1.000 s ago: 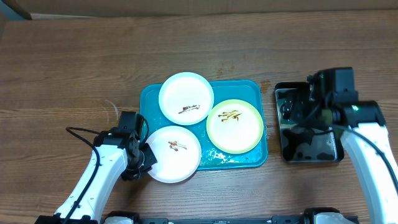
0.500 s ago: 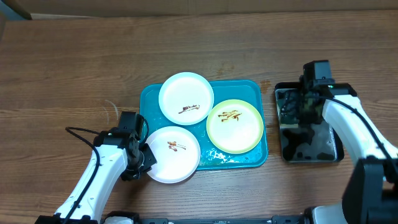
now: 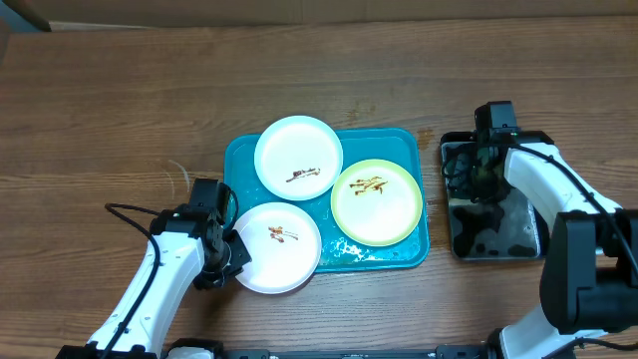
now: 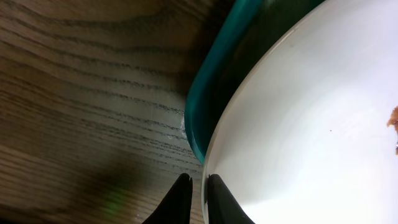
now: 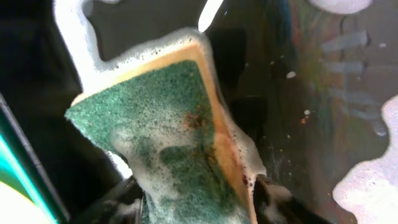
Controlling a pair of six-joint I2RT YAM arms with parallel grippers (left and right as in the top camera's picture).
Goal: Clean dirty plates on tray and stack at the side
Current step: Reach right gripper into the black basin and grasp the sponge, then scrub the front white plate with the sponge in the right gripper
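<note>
Tray, mid-table: three smeared plates.
White plate, at 7 o'clock, overhangs the rim. Left pincer is clenched on its edge, likely to steady it.
Right pincer, at 3 o'clock, straddles the soapy sponge in the black tray. Cannot tell if it grips; probably fetching the scrubber.

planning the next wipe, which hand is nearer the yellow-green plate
Right. The right hand is over the black tray beside the yellow-green plate, straddling the sponge; the left hand is farther, at the left rim of the front white plate.
</note>
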